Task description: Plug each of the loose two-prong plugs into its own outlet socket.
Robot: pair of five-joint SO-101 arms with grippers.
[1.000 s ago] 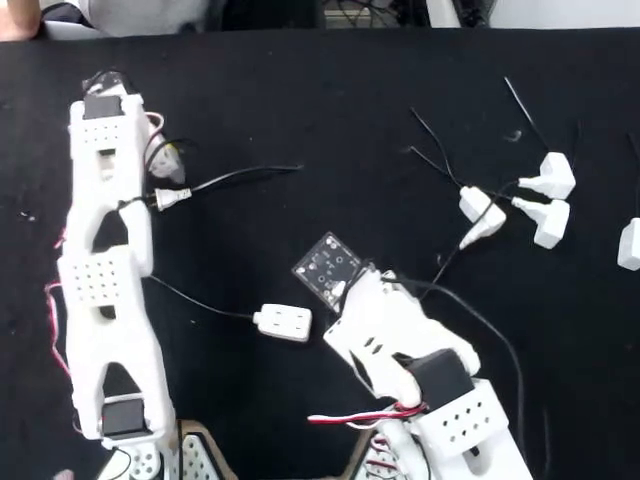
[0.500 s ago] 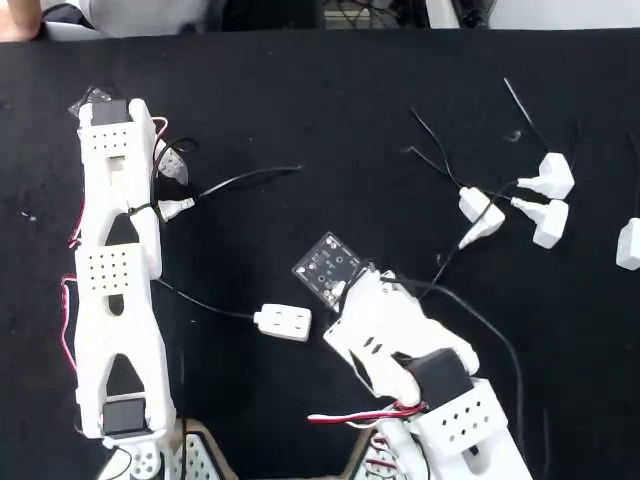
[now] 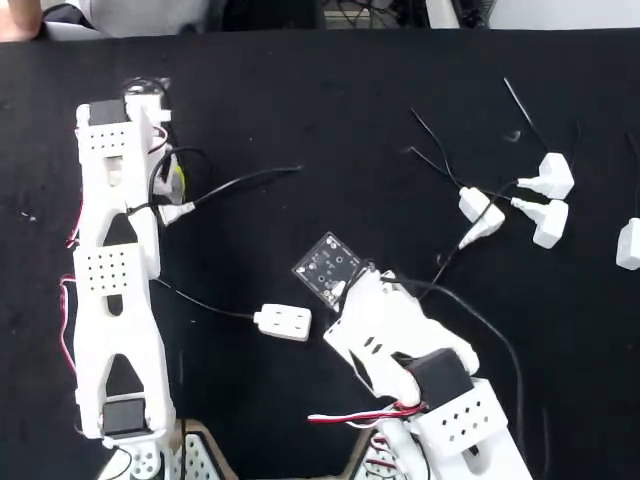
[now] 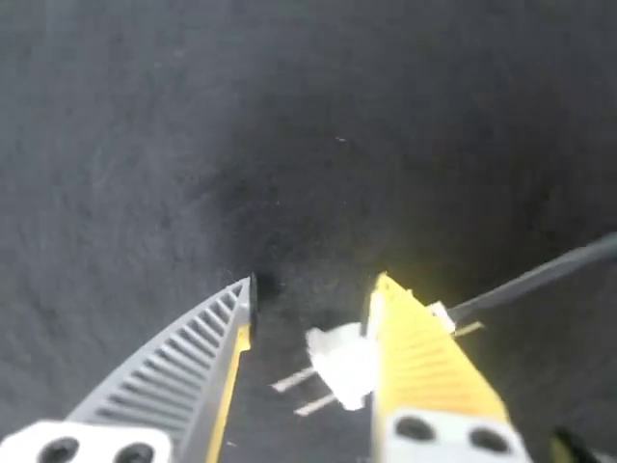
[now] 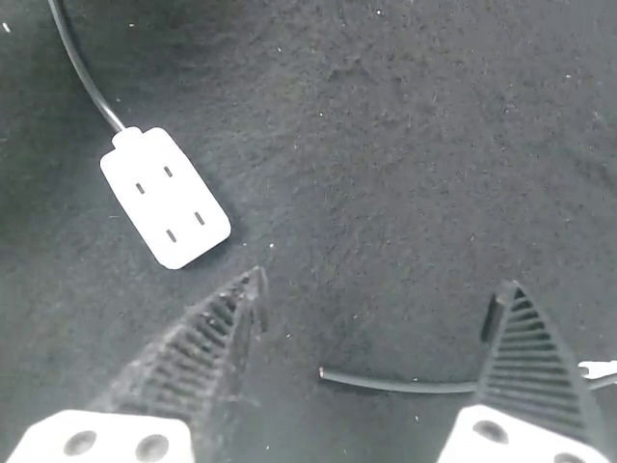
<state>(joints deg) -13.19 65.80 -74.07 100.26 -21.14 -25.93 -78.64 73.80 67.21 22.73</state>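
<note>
That little white two-prong plug [image 4: 344,359] looks light and hard-shelled, the sort of thing that will skid or twist on the black bench [image 3: 300,90] if nudged. Its stiff dark cord [image 4: 540,278] will likely tug it sideways too. I'd reckon the place to take it is across the flat sides of the moulded body, leaving the two thin prongs [image 4: 297,394] free and pointing outward, since they look easy to bend. It sits at the left of the bench, right beside the left arm, well apart from the outlet socket [image 3: 283,321], which lies near the middle. The left hand [image 4: 316,283] is partly spread around the plug. The yellow finger [image 4: 424,376] is against the body, or very nearly, while the grey finger [image 4: 188,381] stands off with a gap, so nothing is pinched. The right hand [image 5: 384,282] is spread wide and holds nothing, hovering over the bench with the socket just beside one finger and a loose cord end [image 5: 395,384] between the two.
</note>
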